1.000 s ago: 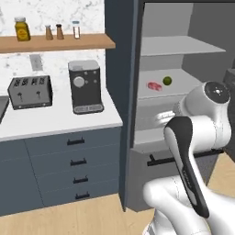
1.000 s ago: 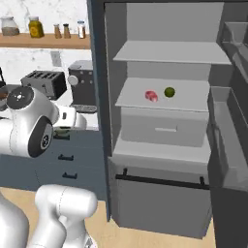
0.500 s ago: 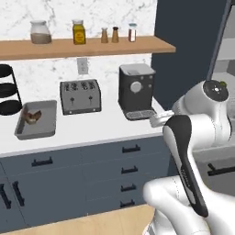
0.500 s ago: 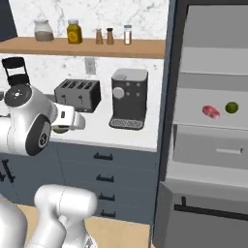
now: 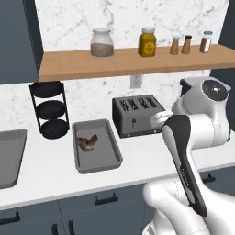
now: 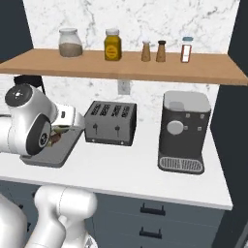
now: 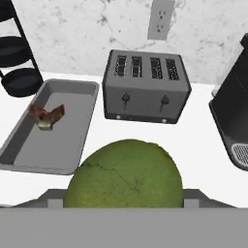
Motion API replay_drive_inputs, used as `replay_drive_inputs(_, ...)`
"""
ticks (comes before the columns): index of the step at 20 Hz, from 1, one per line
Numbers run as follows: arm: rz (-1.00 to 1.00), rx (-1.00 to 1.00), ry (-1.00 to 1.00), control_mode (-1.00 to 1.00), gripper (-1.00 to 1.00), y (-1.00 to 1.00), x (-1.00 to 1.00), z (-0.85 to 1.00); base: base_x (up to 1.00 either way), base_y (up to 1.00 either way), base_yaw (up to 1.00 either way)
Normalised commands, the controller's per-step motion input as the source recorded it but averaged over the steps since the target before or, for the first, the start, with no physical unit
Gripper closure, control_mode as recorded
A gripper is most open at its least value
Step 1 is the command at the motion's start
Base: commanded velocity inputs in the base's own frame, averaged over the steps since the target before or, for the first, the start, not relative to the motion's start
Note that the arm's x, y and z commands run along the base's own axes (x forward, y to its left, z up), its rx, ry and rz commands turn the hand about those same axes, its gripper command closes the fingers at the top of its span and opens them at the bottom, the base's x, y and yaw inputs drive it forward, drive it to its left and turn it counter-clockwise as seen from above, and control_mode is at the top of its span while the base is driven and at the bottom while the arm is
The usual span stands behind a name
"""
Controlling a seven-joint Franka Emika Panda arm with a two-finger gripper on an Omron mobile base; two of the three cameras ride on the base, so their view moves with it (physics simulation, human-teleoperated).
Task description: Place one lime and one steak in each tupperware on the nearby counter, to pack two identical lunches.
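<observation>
The tool (image 7: 124, 206) grasps a lime (image 7: 124, 174), which bulges just above its fingertips in the hand view, with the tupperware (image 7: 29, 160) holding a steak (image 7: 46, 116) beyond it to the left on the surface (image 7: 198, 145), beside the toaster (image 7: 145, 87). In the left base view the whole scene has shifted from the open fridge to this counter: the base has driven over, so delivery can begin. That tray lies left of the toaster, a second tray at the far left edge. In the right base view the arm hides most of the tray.
</observation>
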Motion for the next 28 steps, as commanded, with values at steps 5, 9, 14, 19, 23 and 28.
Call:
replay_drive_inputs(5,0.0,0.0,0.0,1.0,1.0,0.0,0.0,0.0,0.8,1.0,-0.09)
replay_drive_inputs(9,-0.02,-0.03,0.04,-1.0,1.0,0.23,0.09,-0.2,0.43,0.75,-0.1)
replay_drive_inputs(14,-0.01,-0.01,0.19,-1.0,1.0,0.58,0.36,-0.86,0.0,0.0,0.0)
replay_drive_inputs(19,0.0,0.0,0.16,-1.0,1.0,0.55,0.59,-1.0,0.0,0.0,0.0)
replay_drive_inputs(23,0.0,0.0,0.13,-1.0,1.0,0.5,0.57,-1.0,0.0,0.0,0.0)
replay_drive_inputs(28,0.01,0.0,0.09,-1.0,1.0,0.35,0.44,-0.87,0.0,0.0,0.0)
